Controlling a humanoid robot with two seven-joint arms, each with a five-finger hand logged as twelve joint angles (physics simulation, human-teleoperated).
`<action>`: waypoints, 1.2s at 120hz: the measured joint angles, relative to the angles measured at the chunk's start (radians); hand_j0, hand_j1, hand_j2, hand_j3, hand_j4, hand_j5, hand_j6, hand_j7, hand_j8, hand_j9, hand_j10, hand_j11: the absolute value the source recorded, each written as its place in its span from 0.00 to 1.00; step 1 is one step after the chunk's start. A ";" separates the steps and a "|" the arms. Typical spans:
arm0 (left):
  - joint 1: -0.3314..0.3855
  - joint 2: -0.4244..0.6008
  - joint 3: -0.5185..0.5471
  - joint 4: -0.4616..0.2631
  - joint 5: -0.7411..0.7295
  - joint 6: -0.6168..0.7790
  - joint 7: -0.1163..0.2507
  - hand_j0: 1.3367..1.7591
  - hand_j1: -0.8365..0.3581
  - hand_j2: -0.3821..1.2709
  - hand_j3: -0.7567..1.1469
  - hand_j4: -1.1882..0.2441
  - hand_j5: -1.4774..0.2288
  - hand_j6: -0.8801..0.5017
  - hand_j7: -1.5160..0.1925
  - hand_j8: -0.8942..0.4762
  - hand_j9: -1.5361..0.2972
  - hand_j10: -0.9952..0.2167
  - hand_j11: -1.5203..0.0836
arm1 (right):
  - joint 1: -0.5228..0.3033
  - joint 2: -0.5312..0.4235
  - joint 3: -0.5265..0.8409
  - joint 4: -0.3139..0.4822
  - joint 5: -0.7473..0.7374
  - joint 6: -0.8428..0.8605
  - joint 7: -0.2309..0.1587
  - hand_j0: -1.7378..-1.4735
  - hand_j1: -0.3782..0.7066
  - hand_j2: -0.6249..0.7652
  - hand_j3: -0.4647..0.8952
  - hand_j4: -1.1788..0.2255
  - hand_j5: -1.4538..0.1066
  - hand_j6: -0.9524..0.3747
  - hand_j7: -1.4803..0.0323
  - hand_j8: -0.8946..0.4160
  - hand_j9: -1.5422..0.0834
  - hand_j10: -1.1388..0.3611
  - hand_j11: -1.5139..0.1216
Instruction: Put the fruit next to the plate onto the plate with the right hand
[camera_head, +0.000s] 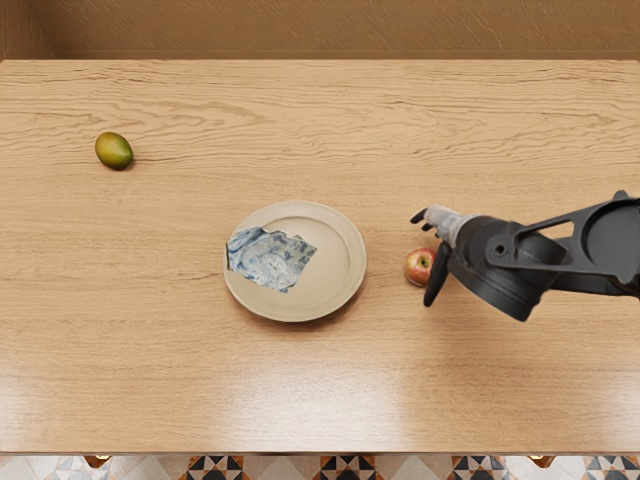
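Observation:
A small red and yellow apple (418, 266) lies on the wooden table just right of a beige plate (340, 262) that has a blue and white patch at its left centre. My right hand (432, 250) reaches in from the right edge and sits against the apple's right side. Its fingers (437, 284) are spread around the fruit, one above and one below, and do not close on it. The apple rests on the table, a small gap away from the plate rim. The left arm does not show.
A green and orange mango (114, 150) lies far off at the table's upper left. The table's front edge (320, 452) runs along the bottom of the view, with patterned floor below it.

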 joint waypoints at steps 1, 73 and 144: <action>0.000 0.000 0.000 0.000 0.000 0.000 0.000 0.76 0.99 0.23 0.40 0.83 0.86 0.63 0.89 0.65 0.84 0.82 0.95 | 0.000 0.001 0.000 0.000 0.000 0.000 0.000 0.30 0.20 0.43 0.34 0.73 0.80 0.60 0.85 0.56 0.83 0.66 0.80; 0.000 0.000 0.000 0.000 0.000 0.000 0.000 0.76 0.99 0.23 0.40 0.83 0.86 0.63 0.89 0.65 0.84 0.82 0.95 | -0.083 0.009 0.079 -0.037 -0.021 -0.002 0.000 0.31 0.55 0.40 0.34 0.48 0.52 0.34 0.55 0.38 0.55 0.45 0.53; 0.000 0.000 0.000 0.002 0.000 0.000 0.000 0.76 0.99 0.23 0.40 0.83 0.86 0.63 0.89 0.65 0.84 0.82 0.95 | -0.543 -0.195 1.003 -0.299 0.108 0.838 -0.002 0.32 0.58 0.73 0.34 0.25 0.18 0.27 0.25 0.43 0.24 0.49 0.22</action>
